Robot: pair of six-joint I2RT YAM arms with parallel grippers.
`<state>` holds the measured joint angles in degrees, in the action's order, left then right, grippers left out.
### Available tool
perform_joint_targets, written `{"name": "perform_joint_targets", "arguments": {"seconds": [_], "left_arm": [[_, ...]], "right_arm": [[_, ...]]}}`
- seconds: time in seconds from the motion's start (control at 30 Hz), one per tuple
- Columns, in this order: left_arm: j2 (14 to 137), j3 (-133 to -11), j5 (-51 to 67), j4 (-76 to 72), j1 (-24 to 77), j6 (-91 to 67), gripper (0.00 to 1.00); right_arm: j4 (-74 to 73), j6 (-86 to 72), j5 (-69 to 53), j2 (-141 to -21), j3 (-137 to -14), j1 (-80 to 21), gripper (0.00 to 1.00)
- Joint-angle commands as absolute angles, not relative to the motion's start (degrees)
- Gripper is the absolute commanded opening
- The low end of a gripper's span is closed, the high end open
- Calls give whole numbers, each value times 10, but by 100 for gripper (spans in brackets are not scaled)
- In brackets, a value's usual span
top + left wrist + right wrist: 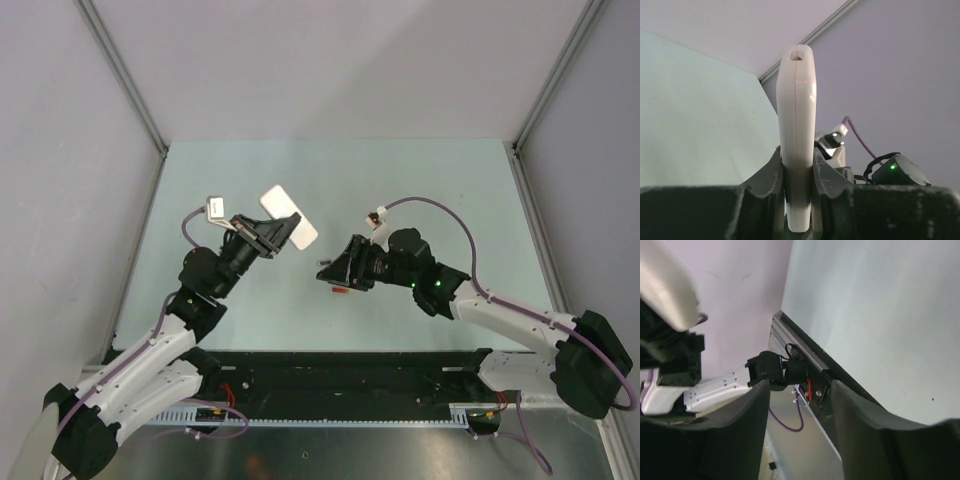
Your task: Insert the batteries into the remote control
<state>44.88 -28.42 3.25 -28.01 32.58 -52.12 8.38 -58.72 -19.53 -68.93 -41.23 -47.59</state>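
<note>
My left gripper (272, 233) is shut on the remote control (289, 214) and holds it up off the table, its plain white back showing from above. In the left wrist view the remote control (796, 120) stands edge-on, with the left gripper (798, 172) clamped on its lower part. My right gripper (336, 273) hangs just right of it, well above the table. In its own view the right gripper (800, 395) is open with nothing between its fingers. A dark battery (322, 262) and an orange-red battery (339, 290) lie on the table beside the right gripper's fingers.
A black rail (350, 372) runs along the table's near edge between the arm bases. Grey walls close in the pale green table (420, 180) at the left, back and right. The left arm (715, 385) shows in the right wrist view.
</note>
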Motion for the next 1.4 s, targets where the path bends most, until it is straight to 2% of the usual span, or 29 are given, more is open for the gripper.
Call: {"name": "perform_joint_targets", "arguments": {"seconds": [0.0, 0.03, 0.2, 0.23, 0.27, 0.4, 0.57, 0.73, 1.13, 1.37], "left_arm": [[440, -283, 47, -309, 321, -569, 0], [445, -282, 53, -309, 321, -576, 0], [475, -282, 118, -299, 314, -631, 0], [481, -282, 126, -296, 313, -637, 0], [493, -282, 134, -292, 314, -650, 0], [515, -277, 159, -287, 313, -672, 0], [511, -273, 159, -287, 316, -676, 0], [483, -266, 144, -287, 316, -671, 0], [468, -261, 149, -287, 316, -668, 0], [467, -265, 147, -288, 316, -665, 0]], "right_arm": [[144, -572, -192, -636, -414, -483, 62], [143, -570, -186, -622, -415, -483, 67], [97, -535, -130, -587, -422, -490, 75], [54, -518, -117, -584, -429, -495, 77], [23, -499, -73, -582, -460, -513, 83], [-109, -410, 26, -599, -547, -555, 86], [-128, -449, -16, -621, -555, -530, 87], [-23, -523, -68, -634, -502, -512, 88], [154, -593, -128, -662, -469, -496, 81], [168, -606, -146, -679, -462, -488, 61]]}}
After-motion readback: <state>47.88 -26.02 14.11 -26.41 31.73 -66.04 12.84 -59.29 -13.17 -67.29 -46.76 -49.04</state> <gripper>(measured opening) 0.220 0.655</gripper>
